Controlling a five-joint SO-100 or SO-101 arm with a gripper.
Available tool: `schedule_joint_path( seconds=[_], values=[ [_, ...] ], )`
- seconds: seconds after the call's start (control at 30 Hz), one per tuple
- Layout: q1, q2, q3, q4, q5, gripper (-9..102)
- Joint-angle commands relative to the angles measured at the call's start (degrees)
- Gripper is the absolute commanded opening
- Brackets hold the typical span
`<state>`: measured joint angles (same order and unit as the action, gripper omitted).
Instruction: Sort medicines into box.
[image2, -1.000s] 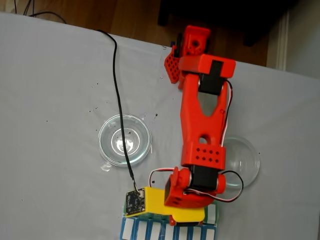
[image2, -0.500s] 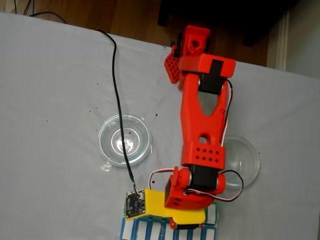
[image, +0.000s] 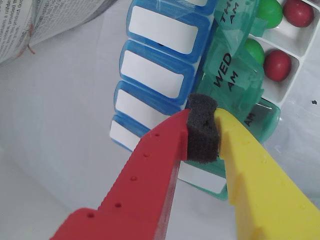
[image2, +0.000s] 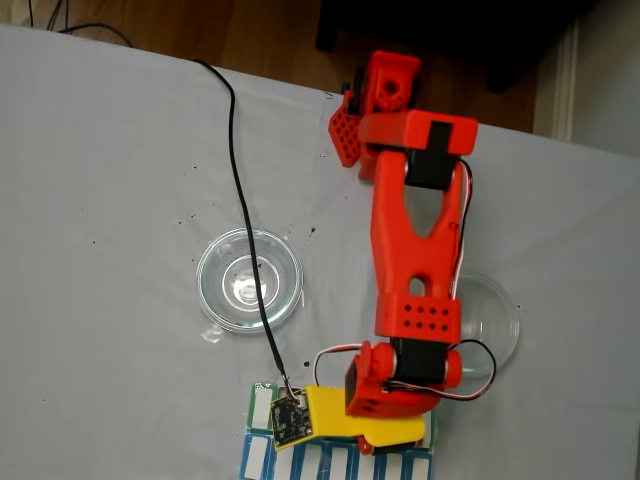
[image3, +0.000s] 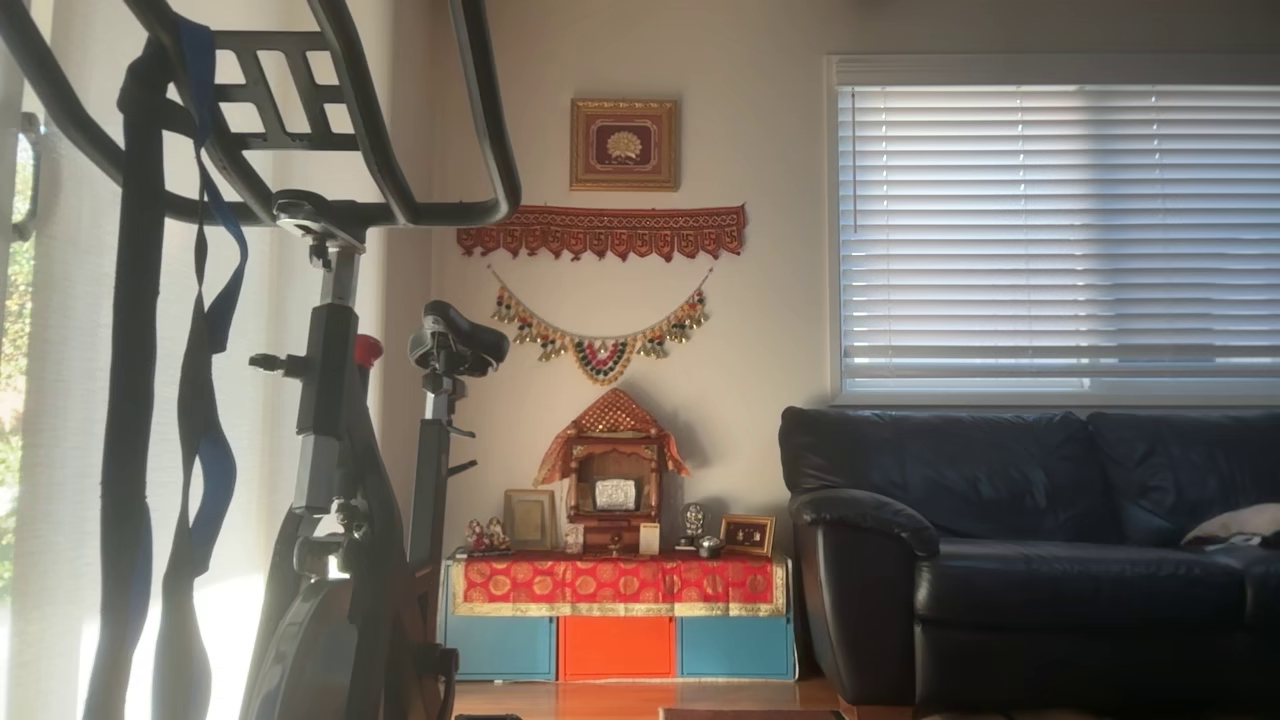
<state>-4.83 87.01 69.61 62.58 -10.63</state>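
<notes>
Two printed fingers, a matt red one on the left and a yellow one on the right, make up the gripper (image: 202, 127), and in the wrist view they are clenched on a block of black foam padding (image: 201, 129), with no ball between them. Just beyond the tips lies the long green-and-white plastic pill organizer (image: 239, 80), its translucent lids lettered WED AM, hinged up over white compartments. Left of it runs the blue-and-white organizer row (image: 150, 70), lids down, glossy with white labels. At the far right, two compartments each hold a glossy green ball (image: 270, 11) beside a glossy red ball (image: 277, 64), all smooth and round.

I judge the gripper is working at a lid or a cell nearest it. Done well, that means coming straight down and pressing gently, since thin lids flex and smooth balls roll.

In the fixed view a clear round glass dish (image2: 249, 279) sits left of the red arm on the grey-clothed table (image2: 100, 200).
</notes>
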Motion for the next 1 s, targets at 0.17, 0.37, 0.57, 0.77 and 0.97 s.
schedule_joint_path(
  seconds=[0.17, 0.37, 0.57, 0.77, 0.97],
  values=[
    [-0.62, 1.49, -5.45, 0.18, -1.05, 1],
    [-0.18, 3.69, -3.25, -2.72, 0.09, 1],
    [0.97, 4.75, -2.81, -4.13, 0.09, 1],
    [1.32, 5.27, -2.20, -5.71, 0.26, 1],
    [1.67, 5.19, -2.72, -5.45, -0.09, 1]
  ],
)
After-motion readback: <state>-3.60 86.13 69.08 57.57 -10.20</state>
